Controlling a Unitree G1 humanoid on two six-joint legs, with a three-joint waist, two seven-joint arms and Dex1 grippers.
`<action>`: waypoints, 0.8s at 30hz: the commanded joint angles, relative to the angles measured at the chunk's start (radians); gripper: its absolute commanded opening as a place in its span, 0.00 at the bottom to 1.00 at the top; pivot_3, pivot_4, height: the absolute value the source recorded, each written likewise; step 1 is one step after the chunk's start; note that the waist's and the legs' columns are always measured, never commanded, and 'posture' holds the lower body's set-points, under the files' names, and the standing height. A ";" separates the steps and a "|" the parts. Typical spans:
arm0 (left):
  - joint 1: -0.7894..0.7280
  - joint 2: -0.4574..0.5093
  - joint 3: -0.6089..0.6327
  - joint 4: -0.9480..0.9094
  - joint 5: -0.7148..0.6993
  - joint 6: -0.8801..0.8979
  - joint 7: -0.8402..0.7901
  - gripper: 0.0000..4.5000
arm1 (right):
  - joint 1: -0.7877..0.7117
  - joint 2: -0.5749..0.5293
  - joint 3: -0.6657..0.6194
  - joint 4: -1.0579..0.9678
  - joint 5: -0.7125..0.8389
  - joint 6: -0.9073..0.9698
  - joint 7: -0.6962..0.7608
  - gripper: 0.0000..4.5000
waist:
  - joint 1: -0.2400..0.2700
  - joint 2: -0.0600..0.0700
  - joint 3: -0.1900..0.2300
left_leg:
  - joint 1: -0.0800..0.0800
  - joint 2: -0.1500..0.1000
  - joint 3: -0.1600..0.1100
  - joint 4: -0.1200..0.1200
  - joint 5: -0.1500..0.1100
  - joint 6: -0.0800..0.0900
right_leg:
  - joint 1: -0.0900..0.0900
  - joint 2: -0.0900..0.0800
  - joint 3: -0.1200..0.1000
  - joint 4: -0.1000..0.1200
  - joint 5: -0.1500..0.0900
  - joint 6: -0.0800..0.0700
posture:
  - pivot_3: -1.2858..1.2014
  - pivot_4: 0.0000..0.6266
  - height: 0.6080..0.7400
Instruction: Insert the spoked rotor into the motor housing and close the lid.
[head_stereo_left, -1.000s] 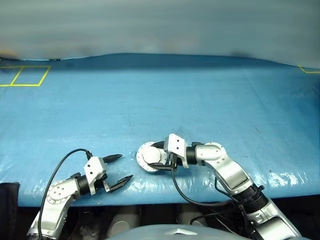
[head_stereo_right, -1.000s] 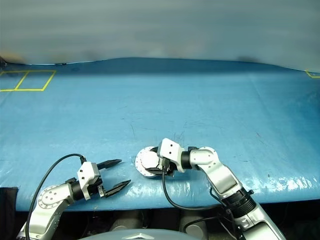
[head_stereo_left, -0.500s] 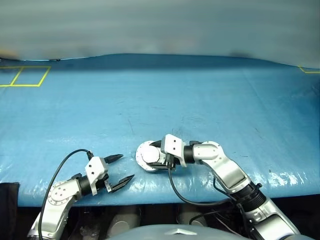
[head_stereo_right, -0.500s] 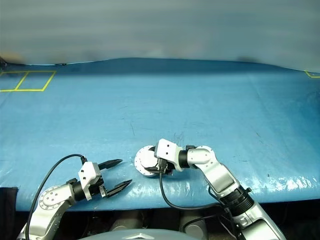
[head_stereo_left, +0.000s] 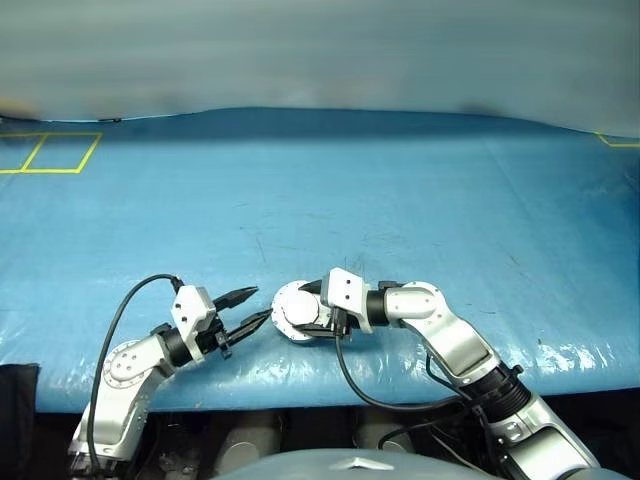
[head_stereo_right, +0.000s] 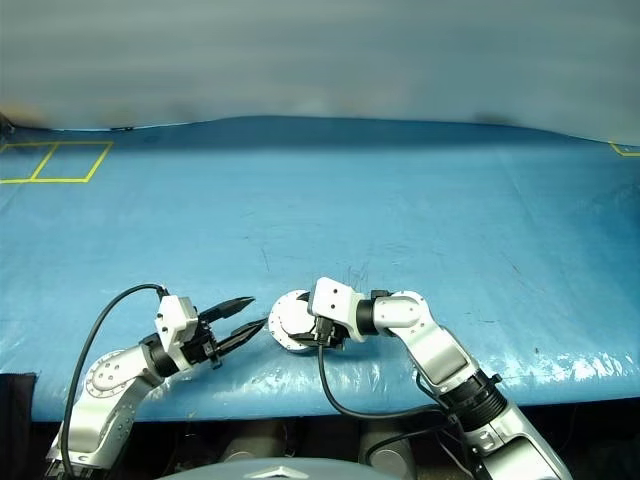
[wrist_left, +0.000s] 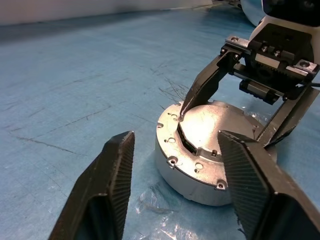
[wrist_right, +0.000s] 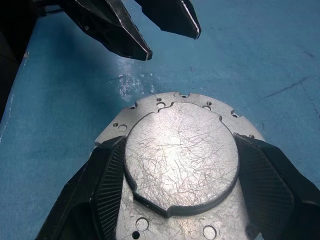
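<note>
The lid lay shut, hiding the motor housing's interior. Right fingers straddled it; left fingers stood spread just beside, near the tabletop edge.

Right gripper's fingers straddle the closed lid on motor housing.

Lid on motor housing, apparently between right pincer fingers; left pincer just left.

Scuffed blue table cover, yellow taped squares at its far left corner.
</note>
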 joint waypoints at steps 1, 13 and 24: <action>-0.017 0.012 -0.030 0.003 0.034 0.002 -0.017 0.27 | 0.009 -0.005 -0.002 0.018 -0.027 0.002 -0.025 0.68 | 0.000 0.000 0.000 | 0.000 0.000 0.000 0.000 0.000 0.000 | 0.000 0.000 0.000 0.000 0.000 0.000 | 0.52 0.24 1.00; -0.091 -0.022 -0.119 0.153 0.201 -0.051 0.037 0.01 | 0.016 -0.004 0.000 0.013 -0.025 0.002 -0.037 0.68 | 0.001 0.002 -0.002 | 0.003 0.000 0.000 0.000 0.000 0.000 | 0.001 -0.001 0.000 0.000 0.000 -0.001 | 0.52 0.24 1.00; -0.077 -0.023 -0.133 0.130 0.203 -0.040 0.036 0.00 | 0.030 0.025 -0.080 -0.043 0.094 0.056 -0.027 0.99 | 0.003 0.003 -0.004 | 0.002 -0.001 0.000 0.001 0.000 0.000 | 0.001 -0.001 -0.001 -0.001 0.000 0.000 | 0.52 0.24 1.00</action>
